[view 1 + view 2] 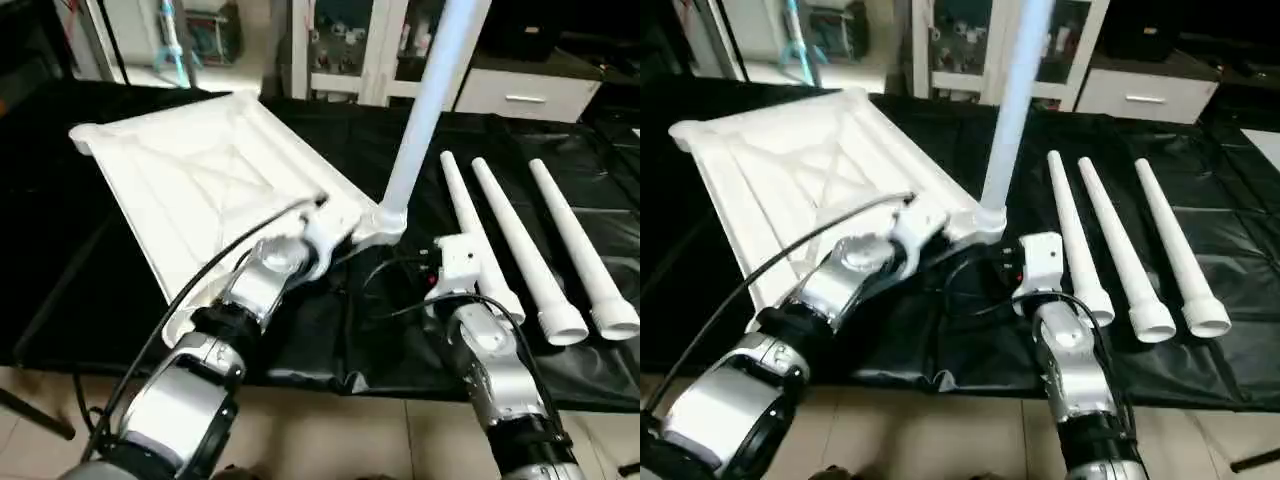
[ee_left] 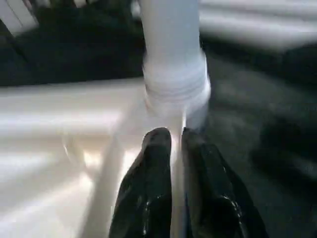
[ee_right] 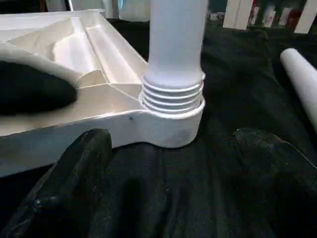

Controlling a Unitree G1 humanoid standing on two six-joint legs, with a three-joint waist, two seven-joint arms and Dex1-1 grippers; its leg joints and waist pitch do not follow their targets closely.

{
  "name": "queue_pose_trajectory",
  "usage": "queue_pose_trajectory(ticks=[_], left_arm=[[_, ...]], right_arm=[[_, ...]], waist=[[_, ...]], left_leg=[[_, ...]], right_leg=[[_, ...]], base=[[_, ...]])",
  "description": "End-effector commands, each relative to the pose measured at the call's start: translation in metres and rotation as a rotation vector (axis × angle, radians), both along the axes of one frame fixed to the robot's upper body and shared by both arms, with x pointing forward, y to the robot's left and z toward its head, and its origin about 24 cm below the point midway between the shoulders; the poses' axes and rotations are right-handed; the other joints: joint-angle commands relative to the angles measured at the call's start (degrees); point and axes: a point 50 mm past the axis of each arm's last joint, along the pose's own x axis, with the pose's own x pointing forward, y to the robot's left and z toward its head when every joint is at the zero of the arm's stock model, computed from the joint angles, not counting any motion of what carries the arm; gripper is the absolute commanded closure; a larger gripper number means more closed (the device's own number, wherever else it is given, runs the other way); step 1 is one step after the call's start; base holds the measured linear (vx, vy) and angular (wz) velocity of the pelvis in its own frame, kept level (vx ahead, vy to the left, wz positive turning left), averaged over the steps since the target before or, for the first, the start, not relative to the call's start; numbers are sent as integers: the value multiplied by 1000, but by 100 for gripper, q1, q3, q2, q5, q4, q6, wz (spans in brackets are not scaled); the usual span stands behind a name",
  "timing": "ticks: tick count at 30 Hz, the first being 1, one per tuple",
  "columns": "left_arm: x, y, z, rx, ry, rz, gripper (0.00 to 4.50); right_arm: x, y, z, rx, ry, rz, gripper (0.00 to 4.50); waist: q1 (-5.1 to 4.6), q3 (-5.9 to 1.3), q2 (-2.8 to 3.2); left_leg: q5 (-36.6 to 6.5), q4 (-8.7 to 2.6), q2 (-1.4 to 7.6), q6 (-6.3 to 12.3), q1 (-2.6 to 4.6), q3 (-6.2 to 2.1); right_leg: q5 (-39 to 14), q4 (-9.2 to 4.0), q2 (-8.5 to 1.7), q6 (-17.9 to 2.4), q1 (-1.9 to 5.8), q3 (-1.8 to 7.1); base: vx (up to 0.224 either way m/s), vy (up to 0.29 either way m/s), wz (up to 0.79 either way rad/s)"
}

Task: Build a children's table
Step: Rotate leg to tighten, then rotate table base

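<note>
The white tabletop (image 1: 190, 170) lies ribs-up, one leg (image 1: 425, 110) standing in its corner socket (image 3: 171, 126), threads showing. The left gripper (image 2: 171, 141) is nearly closed by the socket; the right gripper (image 3: 168, 163) is spread wide.

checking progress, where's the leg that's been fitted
In the head views it stands upright in the tabletop's near right corner socket, left of three loose legs.

- Tabletop (image 1: 190, 175): white plastic, smooth, faintly glossy.
- Upright leg (image 3: 176, 44): smooth white plastic, ridged thread at its base.
- Table (image 1: 80, 300) cover: matt black cloth, wrinkled.
- Forearms (image 1: 190, 400): silver metal, shiny.
</note>
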Motion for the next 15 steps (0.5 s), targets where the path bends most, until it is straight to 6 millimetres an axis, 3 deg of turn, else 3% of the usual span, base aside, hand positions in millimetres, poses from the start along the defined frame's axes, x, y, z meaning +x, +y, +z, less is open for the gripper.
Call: queue_pose_trajectory(ticks=[1, 4, 6, 9, 10, 12, 13, 15], left_arm=[[3, 4, 10, -61, -14, 15, 355], [4, 14, 18, -102, -43, 18, 323], [0, 22, 23, -122, -33, -13, 316], [-13, 38, 28, -128, 4, -116, 316], [-20, 45, 30, -109, 22, -169, 316], [-35, 58, 32, -78, 67, -262, 316], [-43, 65, 32, -60, 107, -307, 316], [-54, 70, 29, -20, 171, -351, 316]], right_arm=[[-1, 2, 4, -6, -4, 15, 25], [-2, 2, 7, -9, -9, 30, 25], [-3, 2, 10, -4, -17, 51, 25], [-5, 2, 17, 34, -27, 102, 25], [-7, 1, 19, 43, -27, 124, 25], [-10, 0, 21, 52, -26, 168, 25], [-12, -1, 22, 51, -21, 193, 25], [-15, -3, 21, 44, -10, 219, 25]], waist=[[11, -447, -60], [15, -463, -53], [20, -442, 5], [0, -426, 12], [4, -434, 61], [10, -407, 75], [7, -403, 86], [-3, -379, 90]], left_leg=[[-608, -372, 128, 503, -1, -19], [-427, -340, 113, 644, 9, -1], [-553, -357, 133, 623, 19, -4], [-610, -385, 173, 576, 0, -10], [-741, -379, 173, 470, 70, -2], [-821, -407, 190, 418, 56, -1], [-1018, -429, 194, 261, 81, -5], [-1166, -436, 181, 175, 104, 7]], right_leg=[[-614, -371, -383, -1077, 383, 305], [-250, -332, -375, -1222, 381, 310], [-340, -340, -385, -1284, 374, 309], [-335, -310, -383, -1331, 390, 318], [-406, -312, -369, -1329, 352, 319], [-529, -327, -369, -1304, 339, 327], [-774, -326, -365, -1236, 339, 328], [-952, -352, -341, -1194, 307, 329]], base=[[0, 0, 0], [0, 0, 0], [0, 0, 0], [0, 0, 0], [0, 0, 0], [0, 0, 0], [0, 0, 0], [0, 0, 0]])
